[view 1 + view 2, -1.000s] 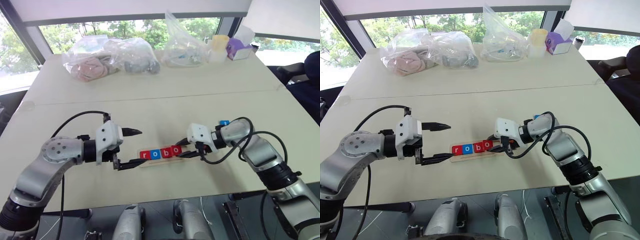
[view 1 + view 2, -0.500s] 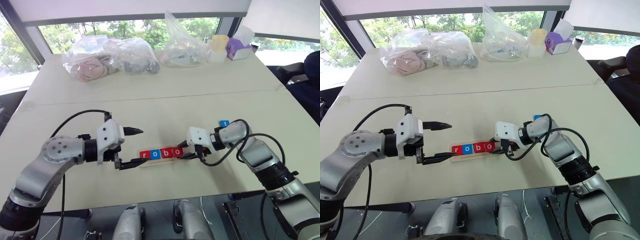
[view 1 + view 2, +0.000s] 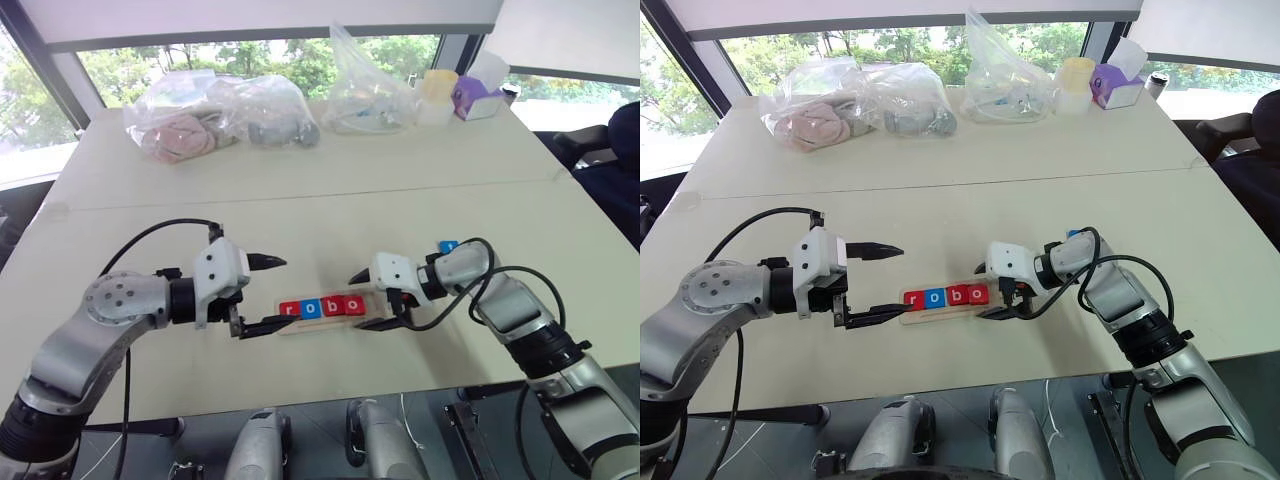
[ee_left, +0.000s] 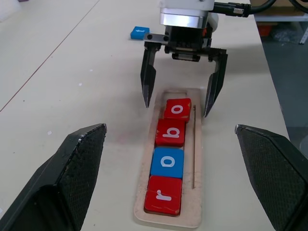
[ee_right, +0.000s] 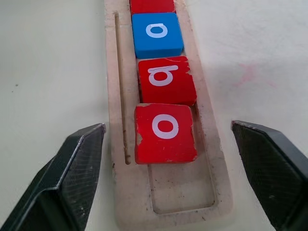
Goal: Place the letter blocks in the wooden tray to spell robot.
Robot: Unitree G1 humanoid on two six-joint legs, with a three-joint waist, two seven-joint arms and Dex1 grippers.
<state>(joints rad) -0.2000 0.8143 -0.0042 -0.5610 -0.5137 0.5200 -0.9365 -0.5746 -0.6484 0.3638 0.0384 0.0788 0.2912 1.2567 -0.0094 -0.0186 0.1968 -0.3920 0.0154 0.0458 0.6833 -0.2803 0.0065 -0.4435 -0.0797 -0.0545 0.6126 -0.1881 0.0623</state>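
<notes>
The wooden tray point(image 3: 330, 312) lay near the front edge of the table point(image 3: 330, 200), running from the robot's left to its right, with four letter blocks seated in a row inside it: a red r point(image 4: 164, 194), a blue o point(image 4: 167, 161), a red b point(image 4: 170, 132) and a red o point(image 4: 178, 109), the last sitting slightly askew. The slot at the tray's right end point(image 5: 185, 185) held no block. The left gripper point(image 3: 262, 294) hovered at the tray's left end with its two black fingers spread wide and nothing between them. The right gripper point(image 3: 372, 300) was at the opposite end, its fingers parted on either side of the tray just past the red o, touching neither it nor any other block. A little farther back, beside the right forearm, the fifth block, blue point(image 4: 140, 32), lay alone on the tabletop, well apart from the tray. Along the far edge of the table sat clear plastic bags point(image 3: 225, 115) with bundled contents, a pale yellow cup point(image 3: 437, 88) and a purple tissue box point(image 3: 478, 98).
</notes>
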